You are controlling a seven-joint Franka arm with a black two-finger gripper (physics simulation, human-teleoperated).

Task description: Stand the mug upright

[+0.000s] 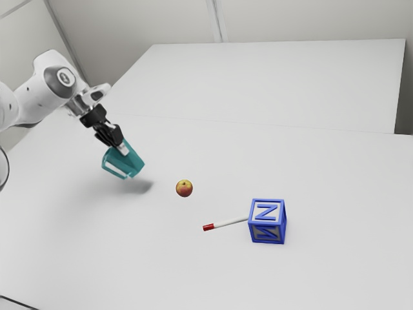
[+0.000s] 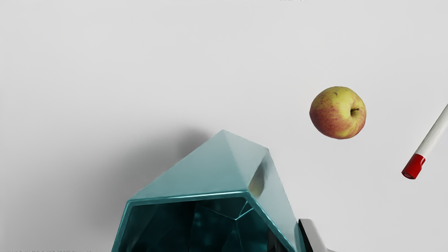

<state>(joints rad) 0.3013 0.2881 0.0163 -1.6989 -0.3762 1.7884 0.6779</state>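
The gripper (image 1: 122, 148) pinches the teal mug (image 1: 133, 164), tilted above the bench (image 1: 155, 258). Lifting looks done; straightening, lowering and release remain.

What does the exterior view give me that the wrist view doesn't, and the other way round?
From the exterior view: the white arm reaching in from that view's left, and the blue letter block.

From the wrist view: a look through the open mouth into the dark teal inside of the mug.

From both: the mug, tilted and held by the jaws, the apple and the red-capped marker.
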